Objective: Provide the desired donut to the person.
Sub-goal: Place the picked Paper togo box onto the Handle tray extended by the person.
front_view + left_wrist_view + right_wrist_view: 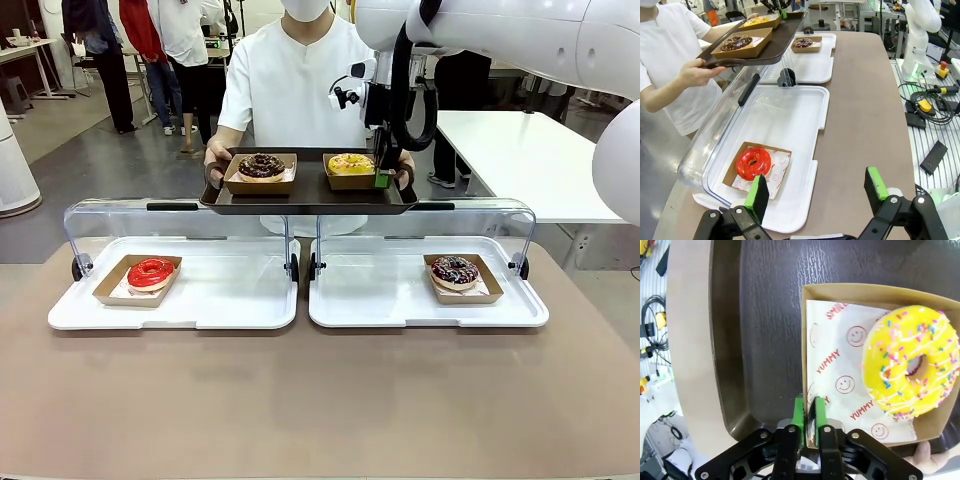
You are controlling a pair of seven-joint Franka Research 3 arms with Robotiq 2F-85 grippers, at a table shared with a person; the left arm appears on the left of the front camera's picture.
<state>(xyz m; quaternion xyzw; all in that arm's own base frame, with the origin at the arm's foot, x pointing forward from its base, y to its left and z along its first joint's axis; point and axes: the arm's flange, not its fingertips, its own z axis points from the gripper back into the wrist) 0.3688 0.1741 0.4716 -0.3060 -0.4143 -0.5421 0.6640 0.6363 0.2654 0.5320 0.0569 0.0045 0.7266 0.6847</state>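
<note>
The yellow donut's box (860,365) already sat on the person's tray (305,198); the right pincer (809,416) was clamped on its wall, release remaining. The left pincer (815,192) gaped apart.

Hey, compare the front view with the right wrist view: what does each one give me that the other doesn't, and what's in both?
Front view adds: the person holding the brown tray by both ends, a chocolate donut on it, and a red donut and a dark sprinkled donut in the white trays on the table. Right wrist view adds: the YUMMY smiley print on the paper liner, and the green pads pinched on the box wall. Both: the yellow donut boxed on the brown tray, the right gripper at its edge.
</note>
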